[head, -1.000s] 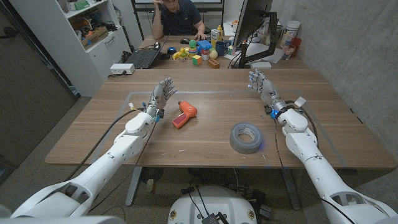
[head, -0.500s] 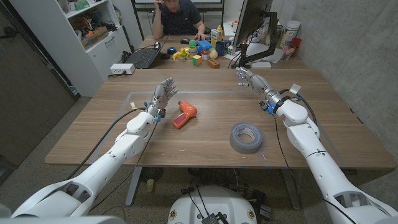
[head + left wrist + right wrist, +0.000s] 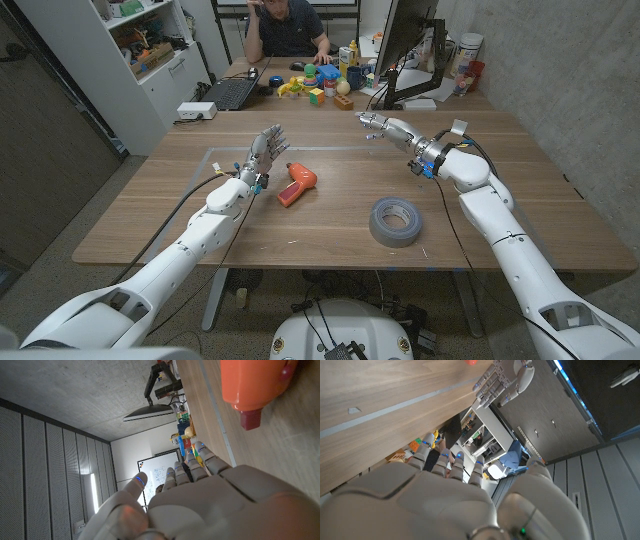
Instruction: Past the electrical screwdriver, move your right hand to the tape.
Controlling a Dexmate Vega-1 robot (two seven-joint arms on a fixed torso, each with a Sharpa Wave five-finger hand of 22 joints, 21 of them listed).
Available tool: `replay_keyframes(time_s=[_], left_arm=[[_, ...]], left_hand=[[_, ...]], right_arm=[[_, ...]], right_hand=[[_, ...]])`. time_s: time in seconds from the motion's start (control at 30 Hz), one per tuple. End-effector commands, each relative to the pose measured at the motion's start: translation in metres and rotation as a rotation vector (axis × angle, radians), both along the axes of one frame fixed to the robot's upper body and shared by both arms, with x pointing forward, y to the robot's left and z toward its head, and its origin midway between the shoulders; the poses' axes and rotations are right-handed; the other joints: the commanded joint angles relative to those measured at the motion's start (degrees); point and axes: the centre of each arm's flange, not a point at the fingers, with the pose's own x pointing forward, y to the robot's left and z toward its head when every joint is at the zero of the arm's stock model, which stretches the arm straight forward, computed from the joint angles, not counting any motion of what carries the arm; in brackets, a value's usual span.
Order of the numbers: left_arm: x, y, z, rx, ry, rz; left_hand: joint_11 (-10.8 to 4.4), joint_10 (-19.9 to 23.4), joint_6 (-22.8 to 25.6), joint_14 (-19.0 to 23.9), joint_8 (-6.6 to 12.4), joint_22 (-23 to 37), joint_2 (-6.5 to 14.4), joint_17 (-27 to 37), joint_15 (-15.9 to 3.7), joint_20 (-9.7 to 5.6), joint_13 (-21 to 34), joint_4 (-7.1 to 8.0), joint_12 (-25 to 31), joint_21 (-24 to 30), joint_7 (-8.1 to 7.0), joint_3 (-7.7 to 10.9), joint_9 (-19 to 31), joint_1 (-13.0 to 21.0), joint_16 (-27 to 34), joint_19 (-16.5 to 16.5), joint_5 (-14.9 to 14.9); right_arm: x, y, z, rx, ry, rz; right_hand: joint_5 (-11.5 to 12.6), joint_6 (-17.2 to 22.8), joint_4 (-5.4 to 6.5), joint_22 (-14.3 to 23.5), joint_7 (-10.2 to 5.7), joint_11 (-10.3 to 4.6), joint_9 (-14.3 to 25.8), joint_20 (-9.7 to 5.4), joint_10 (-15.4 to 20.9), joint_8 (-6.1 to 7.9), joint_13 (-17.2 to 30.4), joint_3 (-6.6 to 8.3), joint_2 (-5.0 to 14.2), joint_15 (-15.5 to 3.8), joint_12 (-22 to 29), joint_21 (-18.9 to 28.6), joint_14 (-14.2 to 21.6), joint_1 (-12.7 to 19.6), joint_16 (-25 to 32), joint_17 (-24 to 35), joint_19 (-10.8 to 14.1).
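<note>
The grey roll of duct tape lies flat on the wooden tabletop in the lower middle of the head view. The orange, pistol-shaped electric screwdriver lies to the left of it, well apart. The right hand hangs in the upper middle of the frame, beyond the tape, with its fingers stretched out and apart, pointing toward picture left and holding nothing. The left hand stands upright just left of the screwdriver, fingers spread and empty; in the left wrist view its knuckles fill the lower part, with the screwdriver's orange body above.

Judging from this, the reach is only partly made: the right hand is still well apart from the tape. To do the step well, it probably ought to stay to the right of the screwdriver, since a low pass could knock the tool. It should come toward the lower middle of the frame and descend over the roll's open core. Keeping the fingers apart gives clearance around the roll's rim.
</note>
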Motion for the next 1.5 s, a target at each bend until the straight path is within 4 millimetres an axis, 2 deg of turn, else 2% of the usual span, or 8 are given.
replay_keyframes(time_s=[0.03,0.2,0.4,0.47,0.57,0.77,1.07,1.5], left_arm=[[0.003,-0.004,0.000,0.007,0.011,-0.004],[0.005,-0.006,0.000,0.005,0.013,-0.010],[0.008,-0.009,0.001,0.010,0.016,-0.020],[0.009,-0.010,0.000,0.012,0.019,-0.021],[0.010,-0.010,0.000,0.012,0.021,-0.023],[0.011,-0.010,-0.001,0.015,0.030,-0.025],[0.014,-0.010,-0.001,0.014,0.033,-0.030],[0.020,-0.012,-0.001,0.018,0.038,-0.045]], left_hand=[[-0.46,0.1,0.1,0.8,0.18,0.1,5.4,0.1,-3.05,-1.40,0.2,-0.01,0.4,0.0,-0.53,0.18,0.2,-0.1,0.4,0.5,0.2],[-0.40,0.1,0.1,0.8,0.18,0.1,5.4,0.2,-3.04,-1.38,0.2,0.01,0.4,-0.1,-0.46,0.15,0.2,-0.1,0.4,0.6,0.2],[-0.46,0.1,0.0,0.8,0.17,0.1,5.4,0.1,-3.03,-1.40,0.2,0.01,0.4,-0.2,-0.48,0.14,0.2,-0.1,0.4,0.6,0.2],[-0.42,0.1,0.0,0.8,0.17,0.1,5.4,0.1,-3.06,-1.40,0.2,0.01,0.4,-0.2,-0.45,0.13,0.2,-0.1,0.4,0.6,0.2],[-0.48,0.1,0.0,0.8,0.17,0.1,5.4,0.2,-3.06,-1.41,0.2,0.02,0.4,-0.2,-0.47,0.12,0.2,-0.1,0.4,0.6,0.2],[-0.49,0.2,0.0,0.8,0.16,0.1,5.4,0.1,-3.01,-1.41,0.2,0.03,0.4,-0.3,-0.45,0.11,0.2,-0.1,0.4,0.6,0.2],[-0.46,0.1,0.0,0.8,0.16,0.1,5.4,0.2,-3.06,-1.45,0.2,0.04,0.3,-0.4,-0.44,0.09,0.2,-0.1,0.4,0.7,0.2],[-0.46,0.1,0.0,0.8,0.15,0.1,5.4,0.2,-3.04,-1.44,0.2,0.05,0.3,-0.4,-0.45,0.06,0.2,-0.2,0.4,0.7,0.2]], right_arm=[[-0.026,0.014,-0.003,-0.253,-0.027,-0.133],[-0.040,0.015,-0.014,-0.336,-0.046,-0.241],[-0.053,0.020,-0.027,-0.406,-0.057,-0.317],[-0.057,0.023,-0.030,-0.425,-0.057,-0.336],[-0.062,0.028,-0.035,-0.466,-0.059,-0.368],[-0.073,0.037,-0.041,-0.523,-0.055,-0.407],[-0.091,0.050,-0.056,-0.635,-0.033,-0.481],[-0.114,0.068,-0.079,-0.822,-0.009,-0.692]], right_hand=[[0.7,-1.0,-0.91,0.1,-0.13,-0.32,0.4,0.18,-2.6,-0.04,0.4,-0.57,-0.31,0.41,-0.5,-1.7,-1.6,1.8,-1.0,0.2,0.2],[1.2,-3.8,-1.32,0.1,-0.13,-1.71,0.8,0.25,-7.9,-0.43,0.8,-2.27,-0.62,1.05,-0.7,-4.7,-4.3,2.7,-2.6,0.4,-0.7],[1.4,-5.3,-1.26,0.1,-0.14,-1.74,0.9,0.28,-10.3,-0.51,1.0,-3.19,-0.58,1.75,-0.6,-6.4,-6.2,2.8,-3.6,0.6,-1.4],[1.5,-7.3,-0.88,0.2,-0.19,-1.81,1.2,0.29,-12.1,-0.43,1.3,-4.46,-0.30,2.15,-0.1,-8.7,-7.6,2.6,-4.3,0.8,-2.7],[1.4,-9.0,-0.51,0.2,-0.14,-1.25,1.4,0.32,-15.5,-0.53,1.5,-5.45,-0.07,2.80,-0.5,-10.4,-10.7,2.3,-5.6,0.9,-3.9],[1.3,-11.6,-0.20,0.3,-0.15,-0.52,1.6,0.33,-18.9,-0.67,1.9,-6.70,0.02,3.63,-0.6,-12.6,-12.6,2.1,-6.1,1.1,-5.3],[1.1,-13.4,-0.01,0.4,-0.17,-0.12,1.8,0.34,-21.1,-0.70,2.1,-7.53,0.07,4.01,-0.5,-13.9,-14.4,2.0,-6.6,1.3,-6.0],[0.8,-18.0,0.56,0.6,-0.16,2.42,2.3,0.38,-28.6,-0.60,2.9,-9.62,0.65,5.71,-0.6,-17.3,-19.1,1.9,-7.1,1.7,-7.9]])
